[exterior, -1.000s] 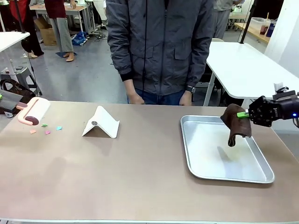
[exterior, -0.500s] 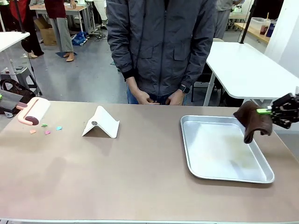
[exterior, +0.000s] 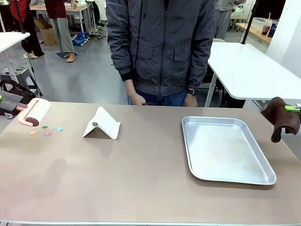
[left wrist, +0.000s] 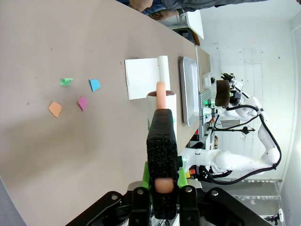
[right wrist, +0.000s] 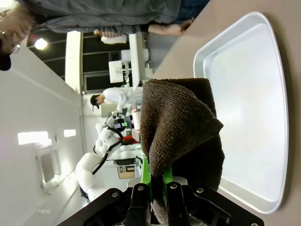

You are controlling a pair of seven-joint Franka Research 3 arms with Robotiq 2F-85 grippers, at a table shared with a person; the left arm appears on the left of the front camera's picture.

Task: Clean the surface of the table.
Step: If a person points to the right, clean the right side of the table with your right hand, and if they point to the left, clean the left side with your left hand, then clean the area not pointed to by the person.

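The taupe-brown table spans the front view. At its far left a lint roller with a pink handle and white roll is held in the air near several coloured paper scraps. My left gripper is shut on the roller's black-padded handle, and the scraps lie to one side of the roll. My right gripper is shut on a dark brown cloth. That cloth hangs in the air past the table's right edge, beyond the tray.
A shallow silver tray lies on the right half of the table. A white folded stand sits left of centre. A person in a grey jacket stands at the far edge, hands near it. A white table is behind on the right.
My right gripper has carried the brown cloth rightward, from over the tray's far right corner to past the table's edge. The person's hands shifted slightly. The roller has not moved.
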